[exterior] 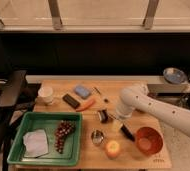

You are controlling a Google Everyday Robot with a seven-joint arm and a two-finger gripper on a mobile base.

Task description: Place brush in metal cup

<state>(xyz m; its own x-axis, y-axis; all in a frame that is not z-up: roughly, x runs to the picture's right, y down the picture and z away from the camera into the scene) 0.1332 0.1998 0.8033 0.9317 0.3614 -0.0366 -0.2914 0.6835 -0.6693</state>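
Note:
The brush lies on the wooden table (138, 162), with its pale head (104, 116) to the left and its black handle (126, 132) running down to the right. The metal cup (97, 136) stands upright just below and left of the brush, near the green tray. My gripper (115, 123) hangs from the white arm (153, 107), which comes in from the right. It sits low over the head of the brush and hides part of it.
A green tray (23, 125) at the front left holds grapes (63, 133) and a white cloth (36, 142). A yellow fruit (112, 148) and a red-orange bowl (149, 141) are at the front right. A white paper cup (46, 94), black bar (71, 101), blue sponge (81, 91), carrot (86, 105) and thin stick (97, 90) lie at the back.

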